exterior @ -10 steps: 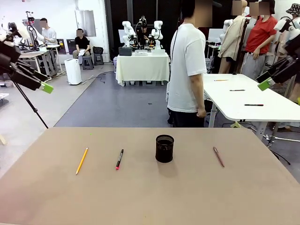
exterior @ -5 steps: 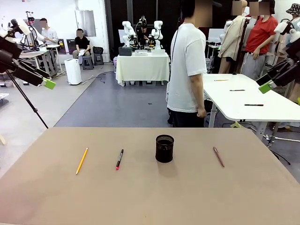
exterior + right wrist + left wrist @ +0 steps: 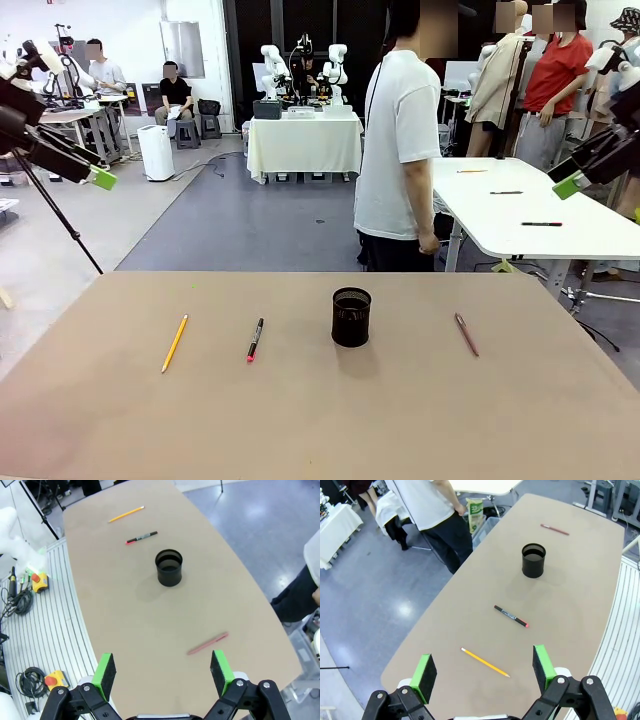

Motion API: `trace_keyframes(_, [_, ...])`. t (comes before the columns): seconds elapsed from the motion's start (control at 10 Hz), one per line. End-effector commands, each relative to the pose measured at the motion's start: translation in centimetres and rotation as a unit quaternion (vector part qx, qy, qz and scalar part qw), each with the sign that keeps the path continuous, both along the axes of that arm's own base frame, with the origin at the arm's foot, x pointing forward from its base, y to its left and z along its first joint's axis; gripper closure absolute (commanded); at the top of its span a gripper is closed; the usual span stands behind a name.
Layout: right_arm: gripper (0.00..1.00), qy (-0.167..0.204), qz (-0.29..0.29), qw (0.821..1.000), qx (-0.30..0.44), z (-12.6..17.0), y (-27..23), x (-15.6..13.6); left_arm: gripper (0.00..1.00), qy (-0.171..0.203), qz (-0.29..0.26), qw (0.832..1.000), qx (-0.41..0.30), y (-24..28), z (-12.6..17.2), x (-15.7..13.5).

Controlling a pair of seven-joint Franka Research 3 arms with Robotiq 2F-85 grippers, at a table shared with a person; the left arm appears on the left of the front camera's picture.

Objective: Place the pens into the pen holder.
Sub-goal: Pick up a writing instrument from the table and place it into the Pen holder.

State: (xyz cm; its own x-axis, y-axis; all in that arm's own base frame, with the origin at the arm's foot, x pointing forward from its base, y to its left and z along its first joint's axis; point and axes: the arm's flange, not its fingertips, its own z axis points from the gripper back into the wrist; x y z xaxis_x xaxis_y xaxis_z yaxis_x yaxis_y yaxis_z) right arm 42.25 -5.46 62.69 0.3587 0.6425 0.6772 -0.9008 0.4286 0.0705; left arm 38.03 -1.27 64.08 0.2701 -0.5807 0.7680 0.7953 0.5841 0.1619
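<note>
Left gripper (image 3: 485, 669) has nudged up slightly versus a second ago; the rest is unchanged. Left and right gripper (image 3: 164, 669) hang high over the table (image 3: 320, 430), jaws spread wide, empty. Yellow pencil (image 3: 175, 343) and black pink-tipped pen (image 3: 255, 340) lie flat left of the pen holder (image 3: 351, 317), maroon pen (image 3: 466, 334) to its right.

Person (image 3: 398, 150) is hidden below the thighs by the far edge of the table (image 3: 300, 430) (near edge cut off); print on black pen (image 3: 510, 616) is too small to be read.
</note>
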Motion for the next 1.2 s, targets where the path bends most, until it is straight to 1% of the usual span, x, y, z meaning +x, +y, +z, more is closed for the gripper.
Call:
trace_keyframes(0.0, [0.00, 0.000, 0.000, 1.000, -0.002, 0.3, 0.1, 0.0, 0.00, -0.002, -0.005, 1.000, -0.004, 0.0, -0.1, 0.1])
trace_keyframes(1.0, [0.00, 0.000, 0.000, 1.000, -0.002, 0.3, 0.1, 0.0, 0.00, 0.000, 0.000, 1.000, 0.000, 0.0, 0.0, 0.0])
trace_keyframes(1.1, [0.00, 0.000, 0.000, 1.000, -0.002, 0.3, 0.1, 0.0, 0.00, 0.056, 0.034, 0.997, 0.030, -2.8, -0.9, 0.4])
